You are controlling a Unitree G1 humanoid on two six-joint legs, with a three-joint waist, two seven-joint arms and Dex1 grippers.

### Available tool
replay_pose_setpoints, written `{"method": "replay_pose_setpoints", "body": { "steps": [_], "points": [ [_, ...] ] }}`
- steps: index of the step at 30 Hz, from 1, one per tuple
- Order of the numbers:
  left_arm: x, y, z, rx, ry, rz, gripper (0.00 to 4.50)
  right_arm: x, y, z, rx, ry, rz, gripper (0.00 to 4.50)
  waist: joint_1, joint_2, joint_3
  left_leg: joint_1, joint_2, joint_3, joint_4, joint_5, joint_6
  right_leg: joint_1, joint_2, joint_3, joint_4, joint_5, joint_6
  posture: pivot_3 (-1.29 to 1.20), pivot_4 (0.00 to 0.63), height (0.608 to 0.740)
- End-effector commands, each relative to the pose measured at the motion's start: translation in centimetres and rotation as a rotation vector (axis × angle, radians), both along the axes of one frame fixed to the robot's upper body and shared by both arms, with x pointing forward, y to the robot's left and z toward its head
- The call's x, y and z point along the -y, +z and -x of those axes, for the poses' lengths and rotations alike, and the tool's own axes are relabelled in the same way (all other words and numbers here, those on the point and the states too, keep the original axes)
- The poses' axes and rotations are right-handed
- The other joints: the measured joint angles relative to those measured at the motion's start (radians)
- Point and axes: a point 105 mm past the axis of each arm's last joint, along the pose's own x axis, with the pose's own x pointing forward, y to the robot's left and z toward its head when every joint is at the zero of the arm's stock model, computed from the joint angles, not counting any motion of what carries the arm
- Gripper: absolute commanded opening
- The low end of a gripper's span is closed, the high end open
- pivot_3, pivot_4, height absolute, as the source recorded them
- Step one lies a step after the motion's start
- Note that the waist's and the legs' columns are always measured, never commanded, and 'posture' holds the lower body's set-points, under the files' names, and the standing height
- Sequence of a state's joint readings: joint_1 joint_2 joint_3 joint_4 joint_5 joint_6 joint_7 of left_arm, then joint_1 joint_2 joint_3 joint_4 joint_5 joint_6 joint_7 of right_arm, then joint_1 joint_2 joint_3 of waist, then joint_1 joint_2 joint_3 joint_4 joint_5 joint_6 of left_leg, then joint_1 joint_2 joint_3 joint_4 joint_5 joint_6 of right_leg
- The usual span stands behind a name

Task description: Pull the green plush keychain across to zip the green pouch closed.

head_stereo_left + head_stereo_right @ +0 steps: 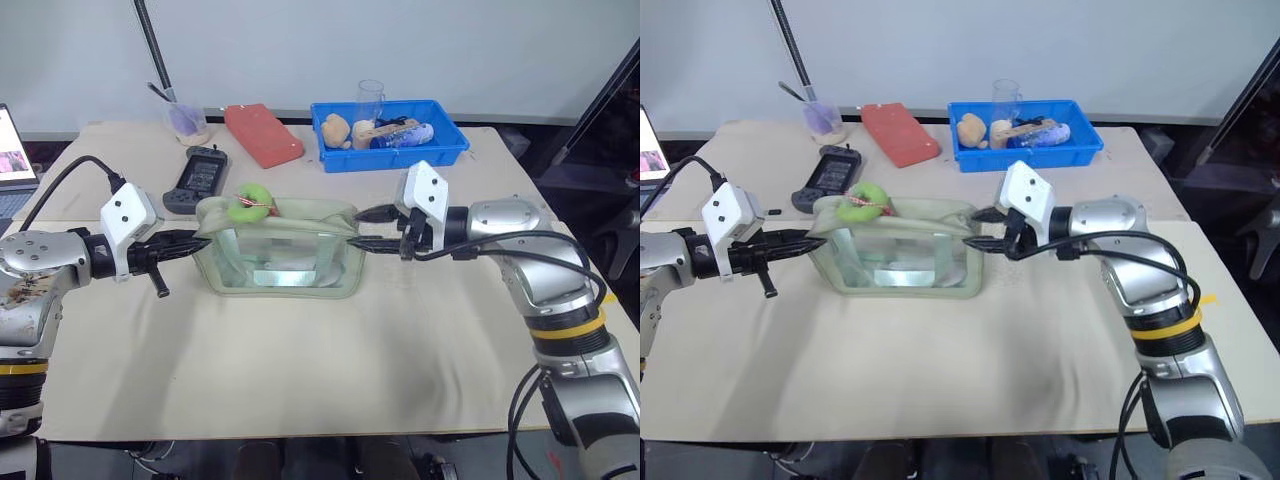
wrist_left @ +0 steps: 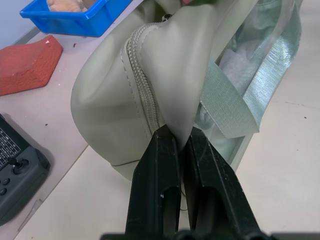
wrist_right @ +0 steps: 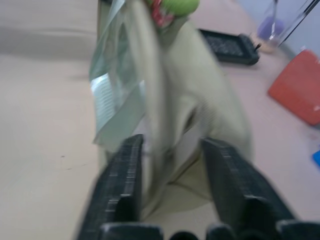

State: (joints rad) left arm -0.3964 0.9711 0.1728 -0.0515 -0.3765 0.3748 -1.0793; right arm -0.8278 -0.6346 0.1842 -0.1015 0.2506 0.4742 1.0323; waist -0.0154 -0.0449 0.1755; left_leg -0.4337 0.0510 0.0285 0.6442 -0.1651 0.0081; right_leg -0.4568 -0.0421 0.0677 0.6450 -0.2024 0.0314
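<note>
While my left jaws (image 2: 181,142) are pinched shut on the fabric at the left end of the green pouch (image 1: 280,250), my right jaws (image 3: 170,150) stand apart, one finger on each side of the pouch's right end, and I cannot tell whether they touch it. Running away from my left jaws along the pouch's top is the zipper (image 2: 145,85), with the strap handle (image 2: 227,105) hanging just beside them. Atop the pouch near its left end sits the green plush keychain (image 1: 247,203) on its pink-red cord. Upright on the tabletop (image 1: 300,370) between my two arms, the pouch shows clear sides. Behind it lie a black handheld controller (image 1: 196,179) and a red block (image 1: 262,134); further right is a blue bin (image 1: 388,135) with small items, and a cup (image 1: 186,121) stands at the far left.
</note>
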Motion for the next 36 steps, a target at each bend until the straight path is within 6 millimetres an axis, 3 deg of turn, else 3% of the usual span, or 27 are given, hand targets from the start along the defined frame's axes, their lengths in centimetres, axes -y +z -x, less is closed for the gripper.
{"method": "replay_pose_setpoints", "body": {
  "steps": [1, 4, 7, 10, 16, 19, 25, 29, 30, 33, 36],
  "points": [
    [0.2, 1.1, 0.0, 0.04, -0.01, -0.019, 0.0, -2.9, 3.5, 1.4, 0.148, 0.097, -0.035, 3.63, -0.004, 0.0, 0.0, 0.0, 0.0, 0.0, 0.0, 0.0, 0.0, 0.0, 0.0, 0.0, 0.0, 0.0, 0.0, 0.0, 0.15, 0.74],
    [0.3, 1.1, 0.1, 0.038, -0.014, -0.02, 0.0, -5.6, 4.0, 1.8, 0.182, 0.141, -0.049, 4.46, -0.006, 0.0, 0.0, 0.0, 0.001, 0.0, -0.001, 0.0, 0.0, 0.0, 0.001, 0.0, 0.001, 0.001, 0.002, 0.0, 0.15, 0.74],
    [0.5, 1.1, 0.1, 0.038, -0.02, -0.022, 0.0, -9.1, 3.4, 2.2, 0.199, 0.186, -0.045, 4.46, -0.006, 0.0, 0.0, 0.0, 0.001, 0.0, -0.001, 0.0, 0.0, 0.0, 0.001, 0.0, 0.001, 0.002, 0.0, 0.0, 0.15, 0.74],
    [0.5, 1.0, 0.2, 0.033, -0.023, -0.026, 0.0, -11.2, 2.9, 2.0, 0.222, 0.201, -0.004, 4.46, -0.005, 0.0, 0.0, 0.0, 0.001, 0.0, -0.001, 0.0, 0.0, -0.001, 0.0, 0.0, 0.001, 0.003, -0.001, 0.0, 0.15, 0.74],
    [0.5, 1.0, 0.5, 0.028, -0.022, -0.029, 0.0, -12.9, 2.8, 1.6, 0.231, 0.206, 0.006, 4.46, -0.002, 0.0, 0.0, 0.0, 0.0, 0.0, -0.001, 0.0, 0.0, -0.001, 0.0, 0.0, 0.001, 0.003, -0.002, 0.0, 0.15, 0.74],
    [0.5, 0.9, 0.7, 0.023, -0.021, -0.028, 0.0, -13.0, 2.7, 1.4, 0.244, 0.218, 0.014, 3.68, -0.004, 0.0, 0.0, 0.0, 0.001, 0.0, -0.001, 0.0, 0.0, -0.001, 0.0, 0.0, 0.001, 0.003, -0.002, 0.0, 0.15, 0.74],
    [0.5, 0.9, 0.7, 0.027, -0.02, -0.019, 0.0, -12.9, 2.6, 1.4, 0.225, 0.231, 0.0, 1.57, -0.004, 0.0, 0.0, 0.0, 0.001, 0.0, -0.001, 0.0, 0.0, -0.001, 0.0, -0.001, 0.001, 0.003, -0.002, 0.0, 0.15, 0.74],
    [0.5, 1.0, 0.6, 0.028, -0.022, -0.013, 0.0, -12.7, 4.4, 1.7, 0.231, 0.228, -0.076, 0.23, -0.004, 0.0, 0.0, 0.0, 0.001, 0.0, -0.001, 0.0, 0.0, -0.001, 0.0, -0.001, 0.001, 0.003, -0.003, 0.0, 0.15, 0.74],
    [0.5, 0.9, 0.6, 0.025, -0.023, -0.013, 0.0, -12.6, 5.1, 2.1, 0.234, 0.247, -0.108, 0.03, -0.004, 0.0, 0.0, 0.0, 0.001, 0.0, -0.001, 0.0, 0.0, -0.001, 0.0, -0.001, 0.001, 0.003, -0.003, 0.0, 0.15, 0.74],
    [0.3, 0.4, 0.5, 0.015, -0.014, -0.015, 0.0, -11.5, 6.1, 3.2, 0.24, 0.277, -0.136, 0.03, -0.002, 0.0, 0.0, 0.0, 0.001, 0.0, -0.001, 0.0, 0.0, -0.001, 0.0, -0.001, 0.001, 0.003, -0.002, 0.0, 0.15, 0.74],
    [-0.1, 0.0, 0.4, 0.008, -0.003, -0.024, 0.0, -9.7, 7.3, 2.8, 0.232, 0.203, -0.187, 0.03, -0.002, 0.0, 0.0, -0.001, 0.001, 0.0, -0.001, 0.0, 0.0, -0.001, 0.0, -0.001, 0.001, 0.003, -0.002, 0.0, 0.15, 0.74]
  ]
}}
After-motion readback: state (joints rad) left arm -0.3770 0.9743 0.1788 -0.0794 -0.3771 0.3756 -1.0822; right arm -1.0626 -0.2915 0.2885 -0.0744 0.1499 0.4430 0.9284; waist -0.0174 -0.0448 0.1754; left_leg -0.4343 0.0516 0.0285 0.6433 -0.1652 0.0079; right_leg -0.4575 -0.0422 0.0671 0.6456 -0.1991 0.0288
